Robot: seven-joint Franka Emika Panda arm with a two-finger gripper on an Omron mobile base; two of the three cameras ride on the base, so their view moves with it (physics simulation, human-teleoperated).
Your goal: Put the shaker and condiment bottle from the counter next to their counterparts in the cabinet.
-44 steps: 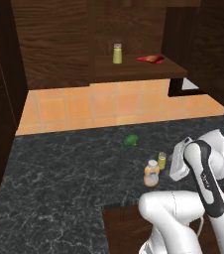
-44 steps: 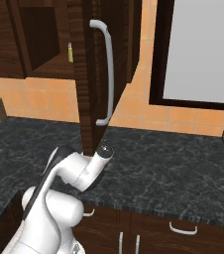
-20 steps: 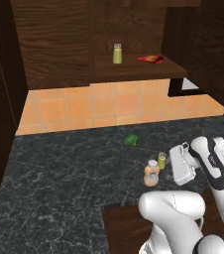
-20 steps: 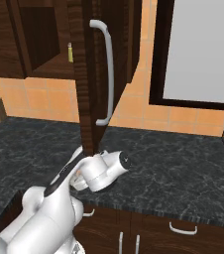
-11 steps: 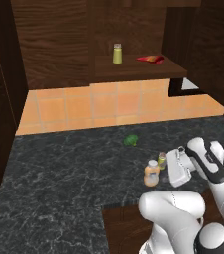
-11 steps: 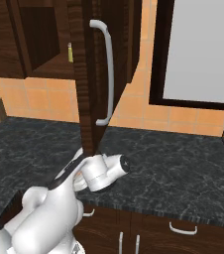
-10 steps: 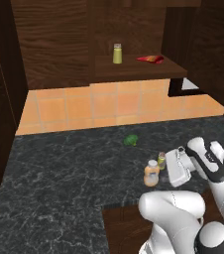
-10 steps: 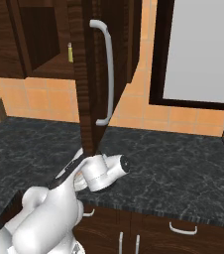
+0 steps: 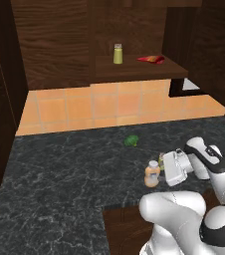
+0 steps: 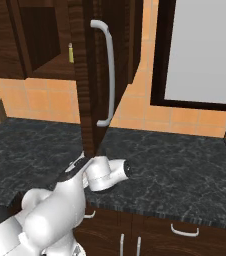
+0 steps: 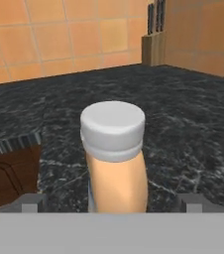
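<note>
Standing upright on counter (image 9: 59, 184): peach condiment bottle (image 11: 115, 168), white cap; jaws spread wide, flanking it.

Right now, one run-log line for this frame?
phase: approach | gripper: open, astride condiment bottle, not closed | shaker: on counter behind bottle | cabinet: counterparts on shelf

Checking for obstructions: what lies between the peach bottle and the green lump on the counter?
Nothing: in the left base view, only bare counter separates the bottle from the lump.
</note>
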